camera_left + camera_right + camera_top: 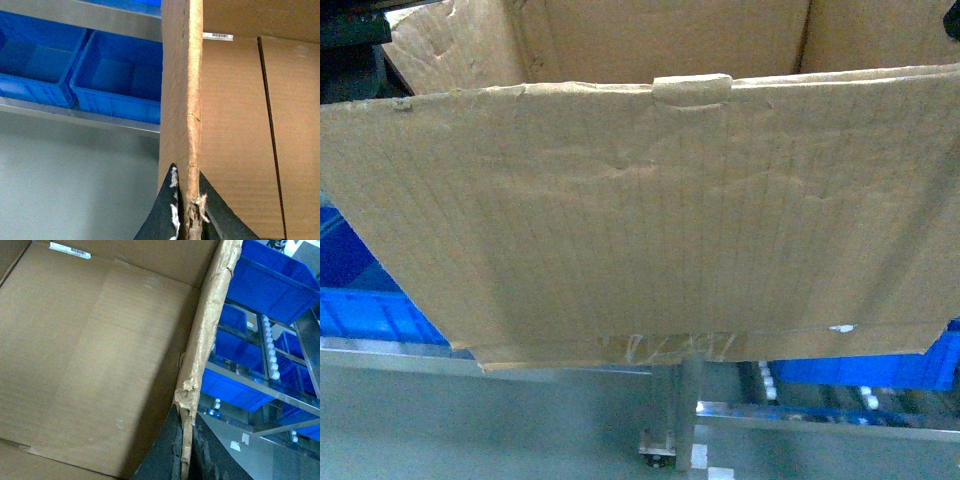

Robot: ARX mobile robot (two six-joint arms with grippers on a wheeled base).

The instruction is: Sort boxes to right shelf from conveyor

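Note:
A large brown cardboard box (pixel 650 220) is held up close to the head camera and fills most of that view, tape on its bottom seam. My left gripper (pixel 187 173) is shut on the box's ragged wall edge (pixel 182 100), one dark finger on each side. On the opposite torn wall (pixel 205 350), my right gripper (pixel 184 412) is shut the same way. A white label strip (pixel 70 250) shows inside the box. The right shelf (pixel 272 360), steel rails with white rollers, stands beyond the box's right wall. Neither gripper shows in the head view. The conveyor is out of view.
Blue plastic bins (pixel 370 310) sit on steel shelves behind and below the box, also in the left wrist view (pixel 115 85) and the right wrist view (pixel 270 280). A steel post (pixel 690 410) stands below the box over grey floor.

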